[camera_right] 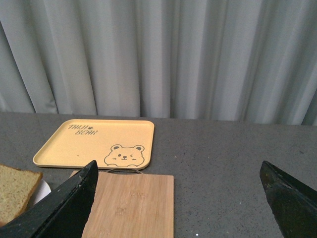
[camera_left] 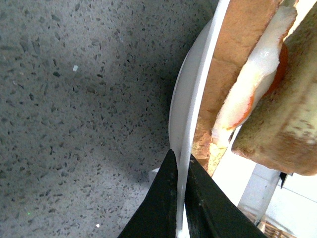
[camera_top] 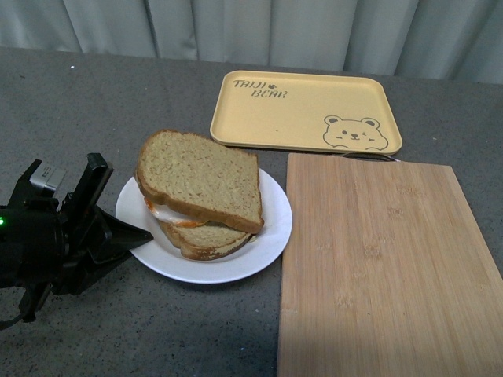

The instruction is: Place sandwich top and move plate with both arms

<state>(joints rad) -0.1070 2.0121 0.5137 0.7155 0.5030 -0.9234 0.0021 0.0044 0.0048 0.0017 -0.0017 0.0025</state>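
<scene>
Front view: the left arm (camera_top: 39,243) sits low at the left edge, forearm roughly level, with a green light (camera_top: 2,221) lit on its housing. The left gripper (camera_top: 143,234) points right. Its fingers (camera_left: 163,198) are pinched thin on the rim of the plate (camera_top: 271,228), one on each face. The right arm is out of the front view. The right gripper (camera_right: 178,166) is raised and level, jaws spread wide with nothing between them.

sandwich top (camera_top: 200,179) on plate (camera_top: 271,239), board (camera_top: 385,267) right, tray (camera_top: 302,106) behind
</scene>
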